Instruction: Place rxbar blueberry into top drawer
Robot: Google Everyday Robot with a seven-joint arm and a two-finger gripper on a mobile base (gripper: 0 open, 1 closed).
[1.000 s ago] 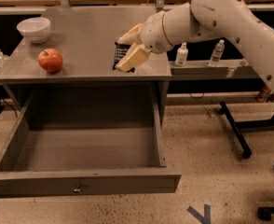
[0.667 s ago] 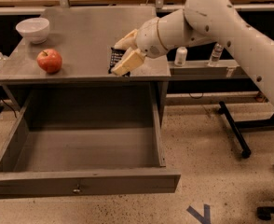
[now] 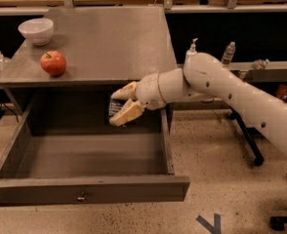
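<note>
My gripper [image 3: 119,107] hangs over the back right part of the open top drawer [image 3: 85,189], below the tabletop's front edge. Its pale fingers [image 3: 128,113] are shut on the rxbar blueberry [image 3: 114,108], a small dark bar held upright between them, partly hidden by the fingers. The drawer is pulled fully out, a grey box with a small metal knob [image 3: 81,197] at the centre of its front panel. Its inside shows nothing lying in it.
A red apple [image 3: 53,63] and a white bowl [image 3: 36,30] sit on the left of the grey table [image 3: 109,43]. Bottles [image 3: 229,52] stand on a shelf behind my arm. A chair base [image 3: 251,145] is on the floor at right.
My gripper has carried the bar off the tabletop, down and forward, from above the table's right front edge to inside the drawer opening.
</note>
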